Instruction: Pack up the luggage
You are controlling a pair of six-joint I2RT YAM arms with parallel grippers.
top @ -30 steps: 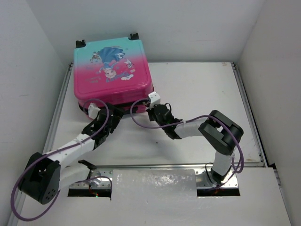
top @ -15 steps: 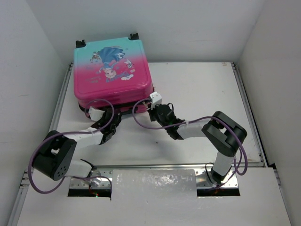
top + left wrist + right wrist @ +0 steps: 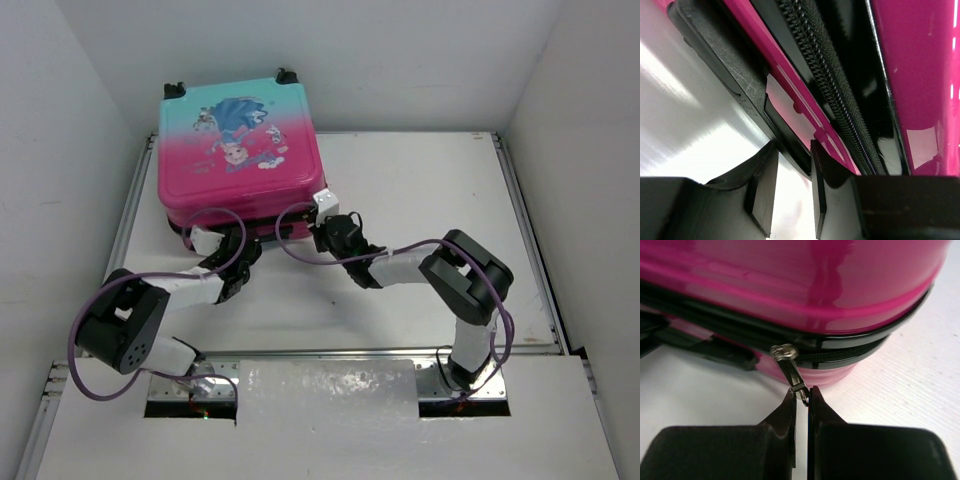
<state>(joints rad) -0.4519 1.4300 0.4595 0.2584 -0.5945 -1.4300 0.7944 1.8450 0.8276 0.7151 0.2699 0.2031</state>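
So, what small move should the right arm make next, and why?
Probably slide the zipper pull along its track: the right gripper pinches it, and the left gripper clamps the black handle, steadying the luggage.

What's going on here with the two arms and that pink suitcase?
Two robot arms are working on the luggage, which lies flat and closed at the back left of the table. The right gripper is pinched shut on the metal zipper pull at the case's near corner. The left gripper is clamped on the black handle along the near edge, probably to steady the case. Whether the zip is being opened or closed can't be told.
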